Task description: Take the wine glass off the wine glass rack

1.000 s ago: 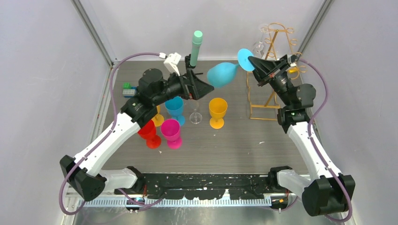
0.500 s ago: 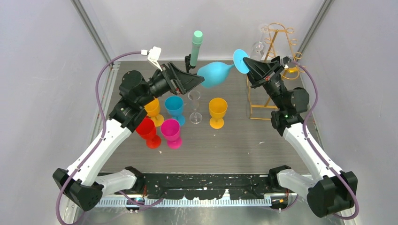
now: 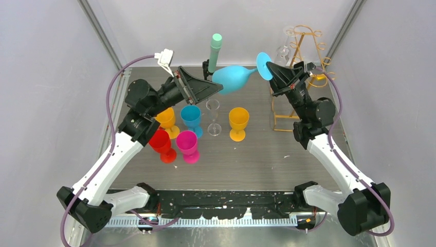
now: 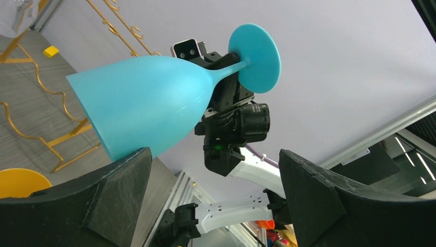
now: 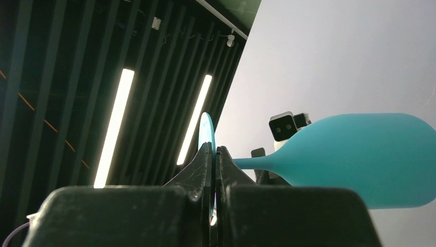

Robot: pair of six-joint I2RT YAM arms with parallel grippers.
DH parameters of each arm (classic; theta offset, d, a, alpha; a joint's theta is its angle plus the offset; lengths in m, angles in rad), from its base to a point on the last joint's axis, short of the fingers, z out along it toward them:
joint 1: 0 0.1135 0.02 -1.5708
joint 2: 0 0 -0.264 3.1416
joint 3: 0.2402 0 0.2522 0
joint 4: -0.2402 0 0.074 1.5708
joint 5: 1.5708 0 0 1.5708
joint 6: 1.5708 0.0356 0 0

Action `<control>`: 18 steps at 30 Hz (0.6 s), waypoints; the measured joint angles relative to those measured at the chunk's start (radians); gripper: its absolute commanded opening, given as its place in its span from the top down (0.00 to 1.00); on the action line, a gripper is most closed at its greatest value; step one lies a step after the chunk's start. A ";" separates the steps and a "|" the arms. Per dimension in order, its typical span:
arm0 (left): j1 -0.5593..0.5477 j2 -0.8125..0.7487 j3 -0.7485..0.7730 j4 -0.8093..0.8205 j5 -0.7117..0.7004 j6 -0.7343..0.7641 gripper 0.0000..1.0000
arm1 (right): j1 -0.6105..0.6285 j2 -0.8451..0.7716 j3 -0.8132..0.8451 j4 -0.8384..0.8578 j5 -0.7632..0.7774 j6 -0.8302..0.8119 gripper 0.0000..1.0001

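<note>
Right claw point(image 5: 213, 154) is clamped tight on the foot point(image 3: 264, 66) of the teal glass point(image 3: 234, 78), the thin disc pinched edge-on between the fingers. The glass hangs in mid-air on its side, stem level and bowl pointing across at the other arm. It is well clear of the gold rack point(image 3: 287, 130), which stands behind the right arm at the back right with a clear glass point(image 3: 283, 51) still hanging on it.

Left claw point(image 3: 218, 90) is spread wide and holding nothing. The bowl's rim sits right at its near finger point(image 4: 110, 190). Whether they touch, I can't tell.

What's changed? A second ago the bowl hung further right, with the left claw lower and beside it. Since then the right arm has carried the glass left and a shade higher, away from the rack. The left arm has drawn back and swung round to face the bowl's mouth. Over the last half second there was only a small nudge closer.

So the glass looks already off the rack. This reads as a handover lining up, and the likely next step is the left claw closing on the bowl. The cups point(image 3: 238, 121) below haven't budged.
</note>
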 measured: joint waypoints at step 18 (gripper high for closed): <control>0.004 0.001 -0.002 0.005 -0.002 -0.067 0.05 | 0.006 -0.099 0.019 -0.036 0.018 -0.048 1.00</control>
